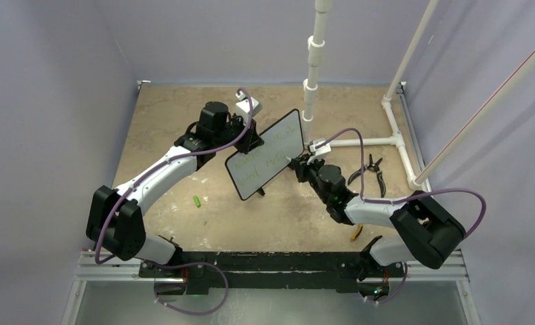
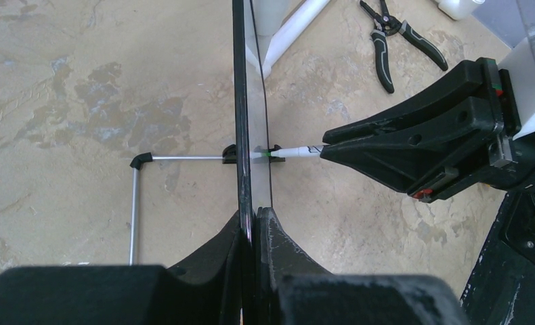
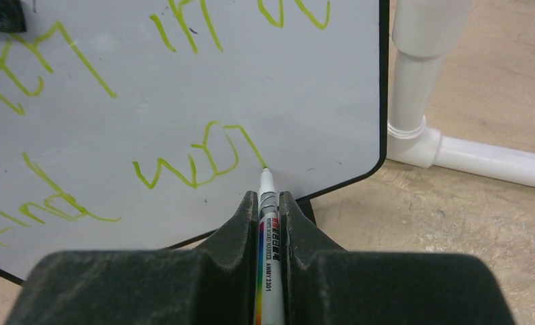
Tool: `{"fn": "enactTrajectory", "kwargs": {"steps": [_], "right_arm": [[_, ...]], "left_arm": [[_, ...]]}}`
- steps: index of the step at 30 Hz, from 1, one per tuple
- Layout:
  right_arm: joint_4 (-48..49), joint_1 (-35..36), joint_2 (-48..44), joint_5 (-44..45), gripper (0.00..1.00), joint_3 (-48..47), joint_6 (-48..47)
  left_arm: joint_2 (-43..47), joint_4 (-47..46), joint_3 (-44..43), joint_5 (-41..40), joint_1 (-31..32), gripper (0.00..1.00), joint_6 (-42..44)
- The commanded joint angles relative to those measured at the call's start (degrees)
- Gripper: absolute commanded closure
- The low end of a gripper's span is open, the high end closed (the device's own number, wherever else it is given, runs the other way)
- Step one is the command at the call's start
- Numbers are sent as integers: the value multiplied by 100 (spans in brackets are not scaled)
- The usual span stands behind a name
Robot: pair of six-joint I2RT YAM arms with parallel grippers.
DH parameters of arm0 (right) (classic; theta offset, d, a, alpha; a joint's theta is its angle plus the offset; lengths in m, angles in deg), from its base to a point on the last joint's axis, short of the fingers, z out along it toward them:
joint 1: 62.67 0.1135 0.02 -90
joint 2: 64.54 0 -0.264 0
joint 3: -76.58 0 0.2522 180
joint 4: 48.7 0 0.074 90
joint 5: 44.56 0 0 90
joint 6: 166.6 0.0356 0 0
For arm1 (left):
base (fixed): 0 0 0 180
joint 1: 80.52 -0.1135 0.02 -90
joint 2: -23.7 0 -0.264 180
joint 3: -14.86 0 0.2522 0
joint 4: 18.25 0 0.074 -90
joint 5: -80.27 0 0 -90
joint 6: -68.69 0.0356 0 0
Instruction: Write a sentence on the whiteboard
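Near the middle of the bench [image 1: 163, 115] | whiteboard [image 1: 268, 152] stands upright | left gripper [image 2: 251, 220] closed tight on its edge, apparently bracing it against marker pressure | right gripper [image 3: 268, 200] clamped on marker [image 3: 269, 250], tip touching the green sentence [image 3: 197, 162] at its second line, placed to write.

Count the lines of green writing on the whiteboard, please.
2. The upper line runs across the whiteboard's top; the lower line sits beneath it, ending at the marker tip. The view's edges may hide more.
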Motion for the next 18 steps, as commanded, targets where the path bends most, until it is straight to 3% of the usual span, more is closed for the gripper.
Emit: {"fn": "enactTrajectory", "kwargs": {"steps": [1, 18], "right_arm": [[35, -4, 71, -25, 100, -320, 144], [643, 1, -463, -68, 100, -80, 19]], "left_arm": [[70, -14, 122, 187, 23, 100, 218], [63, -39, 126, 229, 23, 100, 195]]}}
